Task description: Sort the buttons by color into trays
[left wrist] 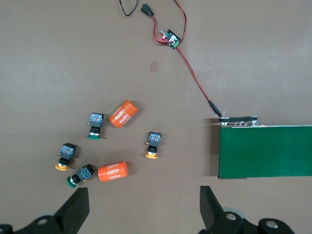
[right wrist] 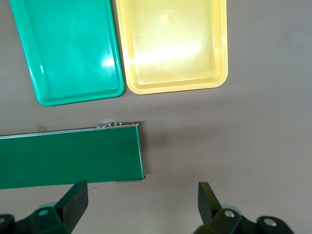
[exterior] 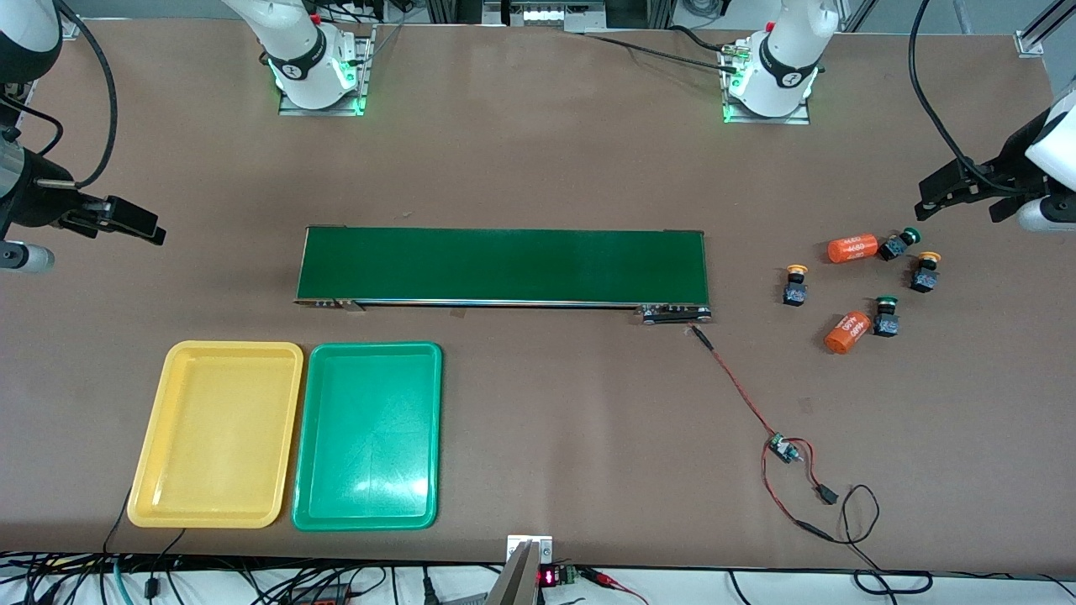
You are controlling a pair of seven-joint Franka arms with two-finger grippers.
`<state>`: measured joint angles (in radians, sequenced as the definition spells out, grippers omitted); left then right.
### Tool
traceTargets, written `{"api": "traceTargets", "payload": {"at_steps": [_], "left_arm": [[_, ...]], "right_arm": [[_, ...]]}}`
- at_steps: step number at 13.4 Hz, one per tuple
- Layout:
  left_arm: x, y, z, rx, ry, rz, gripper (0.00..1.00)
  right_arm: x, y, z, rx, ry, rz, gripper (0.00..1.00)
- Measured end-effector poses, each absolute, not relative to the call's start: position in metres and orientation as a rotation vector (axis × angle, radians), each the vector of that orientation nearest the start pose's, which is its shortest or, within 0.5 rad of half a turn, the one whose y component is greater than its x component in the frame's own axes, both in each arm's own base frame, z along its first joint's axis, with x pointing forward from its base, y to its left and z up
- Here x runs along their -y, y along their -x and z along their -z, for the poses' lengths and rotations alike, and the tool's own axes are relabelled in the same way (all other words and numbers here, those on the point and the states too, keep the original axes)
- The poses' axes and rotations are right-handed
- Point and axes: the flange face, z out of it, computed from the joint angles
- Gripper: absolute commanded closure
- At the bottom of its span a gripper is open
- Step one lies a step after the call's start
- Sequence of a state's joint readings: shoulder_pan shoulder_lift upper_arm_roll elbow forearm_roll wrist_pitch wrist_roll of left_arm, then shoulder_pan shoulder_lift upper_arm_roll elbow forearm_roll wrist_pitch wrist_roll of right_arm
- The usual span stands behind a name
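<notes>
Yellow tray (exterior: 216, 434) and green tray (exterior: 367, 436) seemingly hold nothing; both end effectors, left (left wrist: 141, 207) and right (right wrist: 141, 207), spread

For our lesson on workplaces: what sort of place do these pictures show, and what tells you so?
Most likely a robotics lab or test bench, not a home or shop. Clues: two robot arm bases bolted to the brown table, a small dark green conveyor belt with bare wiring and a circuit board, and cables along the table's edge.
</notes>
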<state>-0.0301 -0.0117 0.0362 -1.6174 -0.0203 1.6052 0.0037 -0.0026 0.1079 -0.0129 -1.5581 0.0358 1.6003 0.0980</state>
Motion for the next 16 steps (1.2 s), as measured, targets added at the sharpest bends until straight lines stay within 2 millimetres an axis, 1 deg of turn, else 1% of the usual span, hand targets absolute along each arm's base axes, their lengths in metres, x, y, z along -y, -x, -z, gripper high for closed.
{"api": "traceTargets", "payload": {"at_steps": [6,8,9,10,13,14,15,16], "left_arm": [[-0.001,-0.554,-0.611,0.005,3.162,-0.002,0.00],[-0.001,-0.558,-0.599,0.006,3.161,-0.039,0.00],[-0.002,-0.563,-0.584,0.007,3.159,-0.086,0.00],[-0.001,-0.572,-0.561,0.008,3.155,-0.151,0.00],[0.001,-0.606,-0.463,0.006,3.131,-0.369,0.00],[0.004,-0.616,-0.436,0.001,3.122,-0.423,0.00],[0.008,-0.623,-0.413,-0.010,3.114,-0.467,0.00],[0.014,-0.628,-0.396,-0.025,3.108,-0.500,0.00]], "right_arm": [[0.005,-0.587,-0.571,-0.178,3.103,-0.104,0.00],[0.004,-0.587,-0.571,-0.178,3.103,-0.104,0.00],[0.004,-0.587,-0.572,-0.178,3.103,-0.104,0.00],[0.004,-0.587,-0.572,-0.177,3.103,-0.103,0.00],[0.004,-0.587,-0.572,-0.177,3.103,-0.103,0.00],[0.004,-0.587,-0.572,-0.177,3.103,-0.103,0.00],[0.004,-0.587,-0.572,-0.177,3.103,-0.103,0.00],[0.004,-0.587,-0.572,-0.177,3.103,-0.103,0.00]]}}
